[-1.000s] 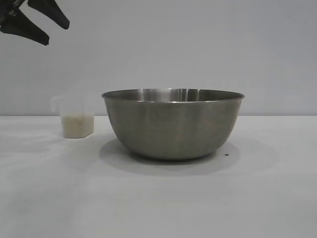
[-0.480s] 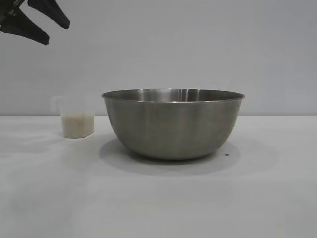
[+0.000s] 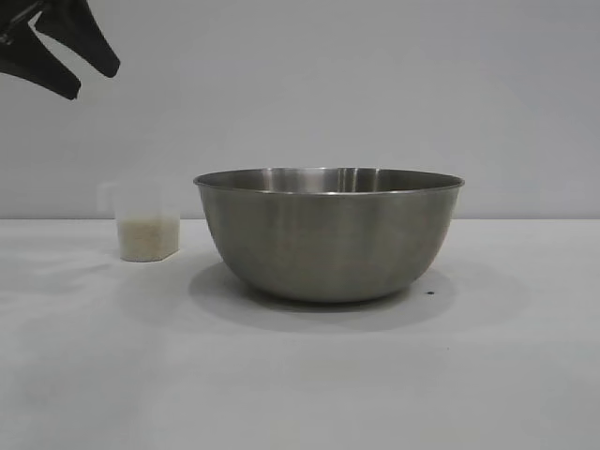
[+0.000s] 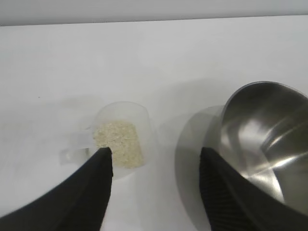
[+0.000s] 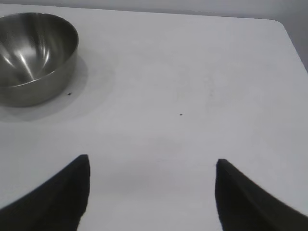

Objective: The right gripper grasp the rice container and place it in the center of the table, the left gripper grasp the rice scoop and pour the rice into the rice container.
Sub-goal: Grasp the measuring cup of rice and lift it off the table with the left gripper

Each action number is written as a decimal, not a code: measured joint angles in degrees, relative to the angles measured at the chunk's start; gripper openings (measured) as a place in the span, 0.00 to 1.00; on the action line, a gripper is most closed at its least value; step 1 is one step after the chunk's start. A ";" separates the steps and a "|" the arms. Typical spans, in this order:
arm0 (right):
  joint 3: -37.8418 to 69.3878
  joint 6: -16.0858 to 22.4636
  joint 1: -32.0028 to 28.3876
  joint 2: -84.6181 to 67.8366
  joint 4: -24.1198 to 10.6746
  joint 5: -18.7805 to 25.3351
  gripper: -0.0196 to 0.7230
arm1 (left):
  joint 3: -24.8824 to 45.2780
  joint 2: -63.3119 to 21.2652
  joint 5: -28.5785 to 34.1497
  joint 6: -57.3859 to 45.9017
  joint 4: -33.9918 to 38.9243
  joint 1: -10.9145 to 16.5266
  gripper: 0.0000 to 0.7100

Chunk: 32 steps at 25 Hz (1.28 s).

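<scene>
I am watching the bowl [image 3: 328, 234] sitting upright in the middle of the table [image 3: 300, 375], its thin rim level and its inside bare in both wrist views. The scoop [image 3: 147, 225] is standing upright just to the bowl's left in the exterior view, a narrow strip of white table showing between the two; they are near but not touching. The rice [image 3: 147, 238] is filling the scoop's lower part, and its handle [image 4: 74, 147] is sticking out on the side away from the bowl.

My left gripper [image 3: 58, 47] is hanging high at the exterior view's upper left corner, well above the scoop and apart from it, fingers spread wide with nothing between them. In its wrist view, one fingertip [image 4: 103, 161] is overlapping the scoop's near rim, the other is lying over the bowl's edge, and open table is showing in the gap.

My right gripper [image 5: 151, 192] is out of the exterior view. Its own camera is showing it open wide and empty over bare table, the bowl well off to one side and clear white surface running ahead to the table's rounded far corner [image 5: 281, 24]. A small dark speck [image 5: 70, 94] is lying on the table just beside the bowl's base, inside its shadow.
</scene>
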 joint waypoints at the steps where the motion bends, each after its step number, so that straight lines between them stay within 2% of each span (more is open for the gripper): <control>1: 0.00 0.00 0.00 0.00 0.11 0.00 0.67 | 0.00 0.00 -0.44 -0.11 0.00 0.00 0.54; 18: 0.00 0.11 0.00 0.00 0.48 0.00 0.67 | 0.00 0.00 -1.39 -1.16 0.13 0.00 0.54; 22: 0.00 0.11 0.00 0.00 0.48 0.00 0.67 | 0.00 0.00 -3.35 -1.16 0.13 -0.14 0.54; 25: 0.00 0.11 0.00 0.00 0.48 0.00 0.67 | 0.00 -0.10 -7.45 -1.16 2.84 -1.24 0.54; 30: 0.00 0.11 0.00 0.00 0.48 0.00 0.67 | 0.00 -1.35 -14.12 -1.16 5.45 -5.01 0.54; 32: 0.00 0.11 0.00 0.00 0.48 0.00 0.67 | 0.22 -2.29 -15.67 -1.16 5.72 -5.64 0.54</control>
